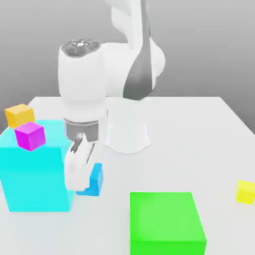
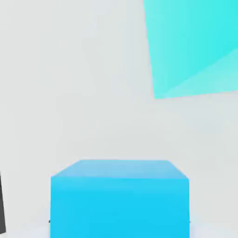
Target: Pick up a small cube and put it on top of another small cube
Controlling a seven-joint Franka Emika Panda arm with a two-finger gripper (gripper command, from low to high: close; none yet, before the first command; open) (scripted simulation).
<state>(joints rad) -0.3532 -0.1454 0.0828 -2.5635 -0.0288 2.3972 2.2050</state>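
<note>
The small sky-blue cube (image 1: 96, 180) sits low at table level, just to the exterior view's right of the large cyan block (image 1: 35, 172). My gripper (image 1: 79, 180) reaches down from the white arm, and its white fingers (image 1: 77, 169) cover the cube's side that faces the cyan block. The gripper is shut on the cube. In the hand view the small cube (image 2: 120, 200) is close up, with a corner of the cyan block (image 2: 195, 46) beyond it. A small magenta cube (image 1: 30, 135) rests on top of the cyan block.
A small orange cube (image 1: 20, 115) lies on top of the cyan block. A large green block (image 1: 167, 223) stands at the front, and a small yellow cube (image 1: 246, 191) lies at the exterior view's right edge. The robot base (image 1: 128, 138) is behind the gripper on the white table (image 1: 199, 129).
</note>
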